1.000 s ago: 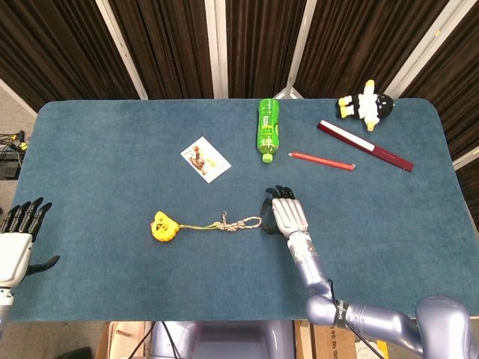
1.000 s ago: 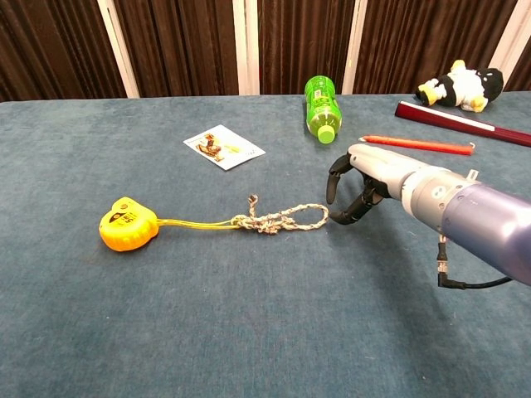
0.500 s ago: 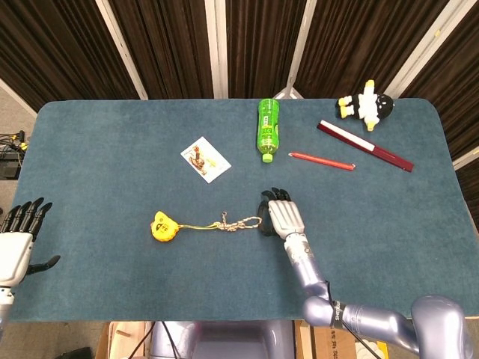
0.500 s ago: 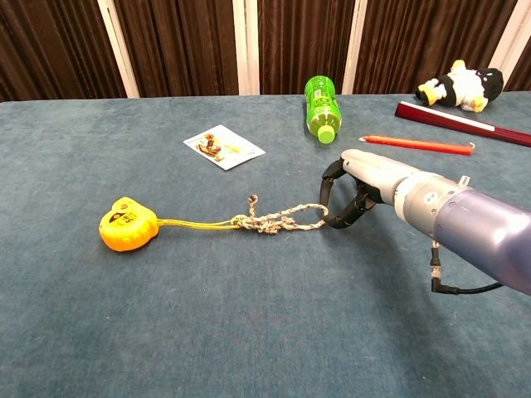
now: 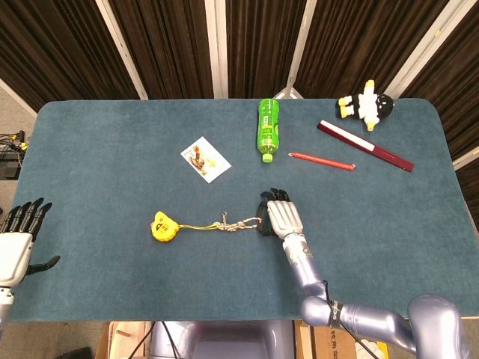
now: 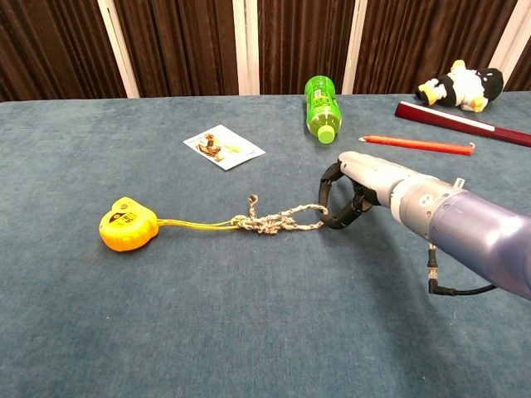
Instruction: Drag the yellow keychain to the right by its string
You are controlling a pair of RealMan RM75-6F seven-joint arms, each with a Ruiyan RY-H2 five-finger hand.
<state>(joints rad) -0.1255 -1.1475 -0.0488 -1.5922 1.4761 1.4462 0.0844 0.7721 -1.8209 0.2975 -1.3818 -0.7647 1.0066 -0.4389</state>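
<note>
The yellow keychain (image 5: 162,226) (image 6: 127,225) lies on the blue table left of centre. Its thin yellow string runs right into a braided loop (image 5: 239,223) (image 6: 278,220). My right hand (image 5: 277,217) (image 6: 357,186) is palm down at the loop's right end. Its dark fingers (image 6: 330,207) curl down with the thumb and hook around that end. My left hand (image 5: 16,243) shows only in the head view. It hangs off the table's left edge with its fingers spread and nothing in it.
A green bottle (image 5: 268,129) (image 6: 320,108) lies beyond my right hand. A red pencil (image 5: 322,161) (image 6: 415,144), a dark red bar (image 5: 364,146) (image 6: 465,122) and a penguin plush (image 5: 367,102) (image 6: 461,85) are at the far right. A picture card (image 5: 205,159) (image 6: 223,146) lies behind the string.
My right hand slid left onto the loop's end and its fingers curled in around it. The keychain body has stayed in place. The left hand has not moved.
</note>
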